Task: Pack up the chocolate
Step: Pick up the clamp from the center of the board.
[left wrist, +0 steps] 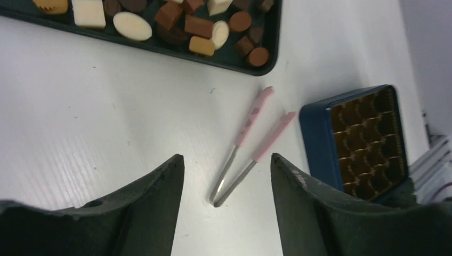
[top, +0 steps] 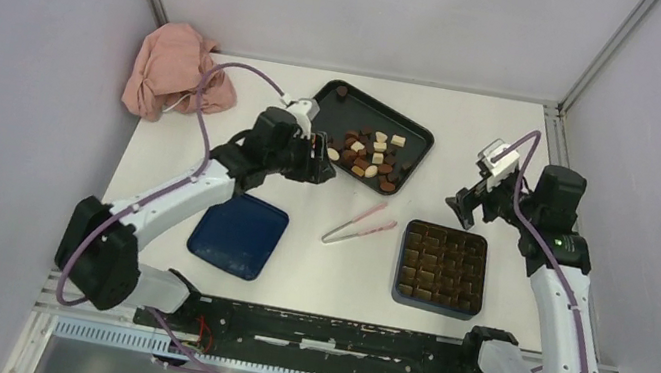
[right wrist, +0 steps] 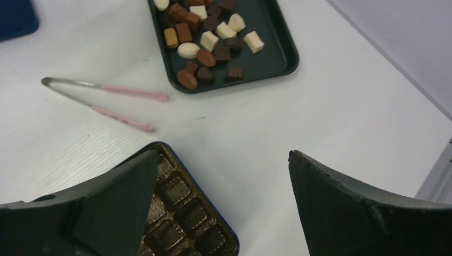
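The chocolate (top: 372, 156), several dark, tan and cream pieces, lies on a black tray (top: 416, 136) at the back centre; it also shows in the left wrist view (left wrist: 198, 25) and the right wrist view (right wrist: 205, 34). The dark blue box with a brown grid insert (top: 442, 266) stands front right with its cells empty. My left gripper (top: 328, 163) is open and empty, just left of the tray, above the table. My right gripper (top: 457, 206) is open and empty, above the box's far edge (right wrist: 181, 197).
Pink tongs (top: 361, 224) lie between the tray and the box. A blue lid (top: 238, 234) lies front left. A pink cloth (top: 169, 68) sits at the back left corner. Grey walls close in the back and both sides.
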Tool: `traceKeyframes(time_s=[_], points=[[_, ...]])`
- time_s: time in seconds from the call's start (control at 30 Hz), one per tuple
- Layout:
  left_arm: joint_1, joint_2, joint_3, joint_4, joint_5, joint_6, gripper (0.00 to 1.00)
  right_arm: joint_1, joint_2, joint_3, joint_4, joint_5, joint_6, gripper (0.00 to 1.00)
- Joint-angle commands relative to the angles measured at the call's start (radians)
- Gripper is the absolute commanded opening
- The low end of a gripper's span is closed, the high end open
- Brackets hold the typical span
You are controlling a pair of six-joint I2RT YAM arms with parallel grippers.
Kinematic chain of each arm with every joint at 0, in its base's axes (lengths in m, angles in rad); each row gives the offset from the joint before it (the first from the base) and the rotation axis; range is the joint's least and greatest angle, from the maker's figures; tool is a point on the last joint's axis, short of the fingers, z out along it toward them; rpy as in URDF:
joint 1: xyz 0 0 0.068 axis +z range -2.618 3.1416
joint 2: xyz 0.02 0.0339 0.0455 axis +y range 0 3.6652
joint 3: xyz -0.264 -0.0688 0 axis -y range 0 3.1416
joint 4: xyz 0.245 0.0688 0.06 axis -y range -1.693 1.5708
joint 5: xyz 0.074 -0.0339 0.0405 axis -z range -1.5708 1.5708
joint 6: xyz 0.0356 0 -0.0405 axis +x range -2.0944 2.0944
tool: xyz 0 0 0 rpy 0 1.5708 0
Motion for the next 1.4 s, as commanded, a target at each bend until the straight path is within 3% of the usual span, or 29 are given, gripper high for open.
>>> traceKeyframes(time_s=[0.0,0.3,0.57,0.77,0.97,1.1,1.27,1.37], points=[[-0.027,0.179,0.056,0.006,-0.031,0.050,0.62,-0.002,0.043,-0.001,-0.136,-0.083,-0.171,0.98],[-0.180,0.519,0.245,-0.035,-0.028,0.151,0.55,-0.003,0.124,-0.012,-0.244,-0.055,-0.229,0.98],[-0.286,0.624,0.316,-0.078,-0.156,0.172,0.51,-0.003,0.132,-0.055,-0.189,-0.081,-0.185,0.98],[-0.305,0.687,0.363,-0.128,-0.214,0.193,0.42,-0.003,0.139,-0.055,-0.179,-0.090,-0.169,0.98],[-0.317,0.708,0.376,-0.142,-0.269,0.202,0.27,-0.003,0.122,-0.058,-0.181,-0.106,-0.166,0.98],[-0.318,0.706,0.374,-0.136,-0.281,0.211,0.03,-0.003,0.110,-0.054,-0.188,-0.131,-0.177,0.98],[-0.318,0.600,0.321,-0.131,-0.357,0.199,0.02,-0.002,0.090,-0.048,-0.176,-0.230,-0.171,0.98],[-0.318,0.442,0.264,-0.103,-0.404,0.176,0.02,0.015,0.034,-0.089,-0.029,-0.319,-0.035,0.98]])
